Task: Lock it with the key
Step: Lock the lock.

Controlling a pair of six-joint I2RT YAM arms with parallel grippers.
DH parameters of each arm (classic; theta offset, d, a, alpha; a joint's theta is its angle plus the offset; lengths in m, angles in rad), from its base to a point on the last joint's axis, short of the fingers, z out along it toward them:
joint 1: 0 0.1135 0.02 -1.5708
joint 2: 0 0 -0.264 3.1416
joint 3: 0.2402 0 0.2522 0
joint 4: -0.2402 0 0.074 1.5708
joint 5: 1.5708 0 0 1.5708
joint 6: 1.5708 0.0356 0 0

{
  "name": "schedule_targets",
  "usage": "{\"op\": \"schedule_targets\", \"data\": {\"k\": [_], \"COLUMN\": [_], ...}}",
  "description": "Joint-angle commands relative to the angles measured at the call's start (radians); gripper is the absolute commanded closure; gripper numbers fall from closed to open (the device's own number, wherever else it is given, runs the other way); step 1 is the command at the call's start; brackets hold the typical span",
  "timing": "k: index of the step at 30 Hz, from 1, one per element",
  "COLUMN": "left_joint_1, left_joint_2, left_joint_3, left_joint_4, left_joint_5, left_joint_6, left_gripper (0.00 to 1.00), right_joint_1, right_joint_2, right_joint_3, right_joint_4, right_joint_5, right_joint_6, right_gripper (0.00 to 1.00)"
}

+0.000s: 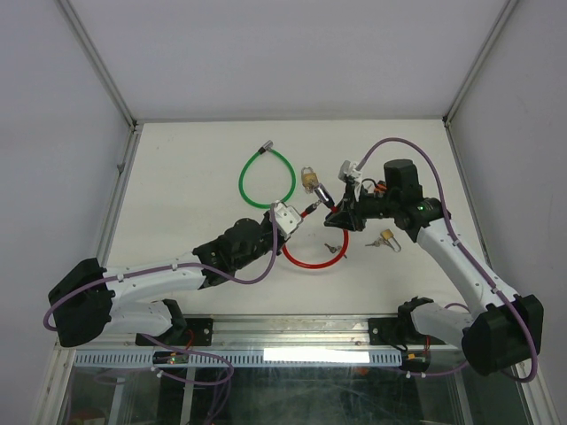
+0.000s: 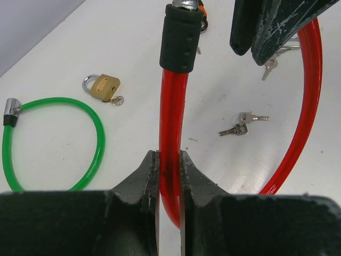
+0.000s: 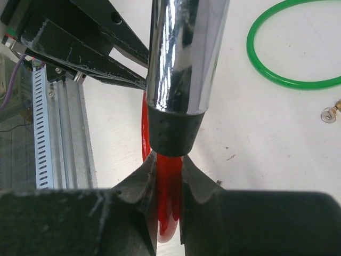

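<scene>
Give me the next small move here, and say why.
Probably ease the left gripper toward the right gripper, lining the black-sleeved end up with the chrome barrel. Each gripper is shut on one end of the red cable, the ends seem not yet joined, and the keys lie untouched.

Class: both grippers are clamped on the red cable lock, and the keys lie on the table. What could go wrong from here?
1. The left gripper and right gripper both pinch the red cable lock. Fetching the keys means one letting go, and the bent cable could spring out of line.
2. The keys are small and lie flat, so a pick may slip.
3. The grip on the glossy cable is narrow, so it might twist.
</scene>
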Motion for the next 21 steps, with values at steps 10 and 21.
{"op": "schedule_targets", "data": {"k": [10, 21], "left_joint_1": [0.001, 0.019], "left_joint_2": [-0.056, -0.052], "left_joint_3": [0.013, 0.005], "left_joint_4": [0.038, 0.02], "left_joint_5": [0.023, 0.032], "left_joint_6": [0.021, 0.02], "left_gripper": [1.0, 1.0], "right_joint_1": [0.01, 0.01], "right_joint_2": [-0.025, -0.051], "right_joint_3": [0.056, 0.056], "right_joint_4": [0.014, 0.005], "right_joint_5": [0.015, 0.01], "right_joint_6": [-0.061, -0.067], "right_gripper": [1.0, 1.0]}}
